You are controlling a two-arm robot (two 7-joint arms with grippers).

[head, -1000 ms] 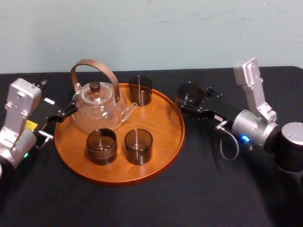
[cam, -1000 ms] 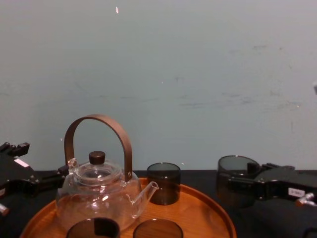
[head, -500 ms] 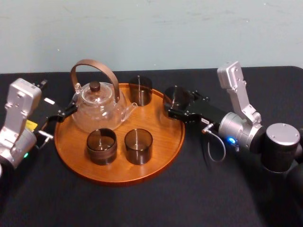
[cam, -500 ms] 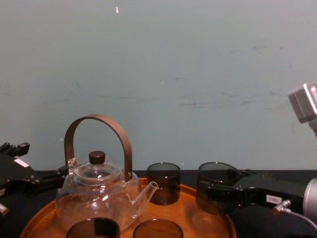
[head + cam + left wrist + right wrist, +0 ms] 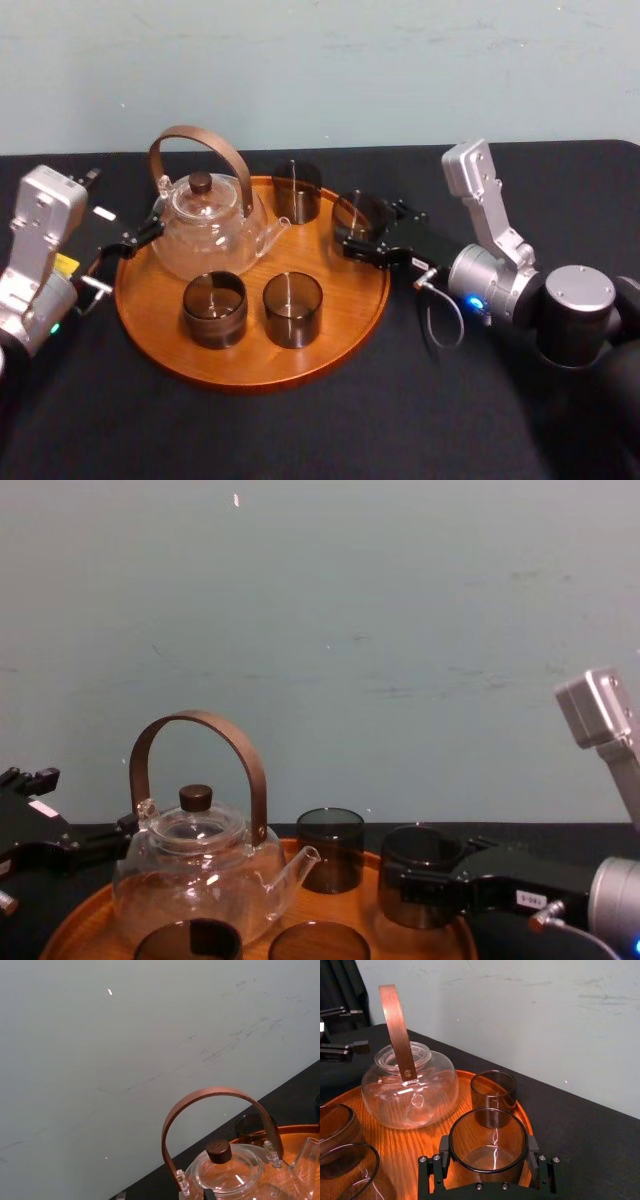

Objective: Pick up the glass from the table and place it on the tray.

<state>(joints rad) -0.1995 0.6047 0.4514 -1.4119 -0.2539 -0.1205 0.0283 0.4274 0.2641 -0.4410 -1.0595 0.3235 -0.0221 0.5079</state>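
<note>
Black bench (image 5: pixel 300 440) under a pale wall carried the tray (image 5: pixel 250 378). On it, the right jaws were closed on the glass (image 5: pixel 358 214), one on each side of its wall, holding it upright just inside the tray's rim nearest that arm; whether its base touched the wood could not be told. Just past the jaw tips stood another glass (image 5: pixel 297 191), and farther past them the teapot (image 5: pixel 205 228). Beyond the teapot, the left jaws hung spread and empty.
</note>
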